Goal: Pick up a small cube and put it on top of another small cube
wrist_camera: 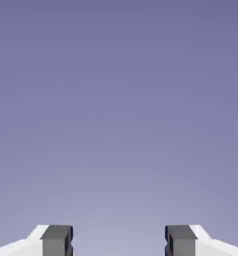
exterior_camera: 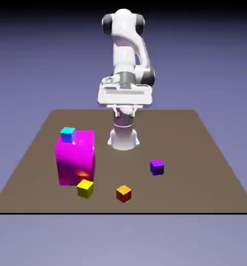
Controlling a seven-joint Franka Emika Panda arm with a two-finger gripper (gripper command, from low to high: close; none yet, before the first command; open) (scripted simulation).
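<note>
Three small cubes lie on the brown table (exterior_camera: 198, 156): a yellow cube (exterior_camera: 85, 188) and an orange cube (exterior_camera: 123, 193) near the front edge, and a purple cube (exterior_camera: 156, 167) toward the exterior view's right. A small cyan cube (exterior_camera: 67, 134) rests on top of a large magenta block (exterior_camera: 75, 157). My gripper (exterior_camera: 126, 109) hangs high above the table's far side, well away from every cube. In the hand view only the plain backdrop shows, and my gripper (wrist_camera: 119, 242) stands open, its grey fingertips (wrist_camera: 56, 241) wide apart with nothing between them.
The magenta block is the tallest thing on the table, at the exterior view's left. The yellow cube sits right at its front corner. The robot's base (exterior_camera: 123, 139) stands at the far middle of the table.
</note>
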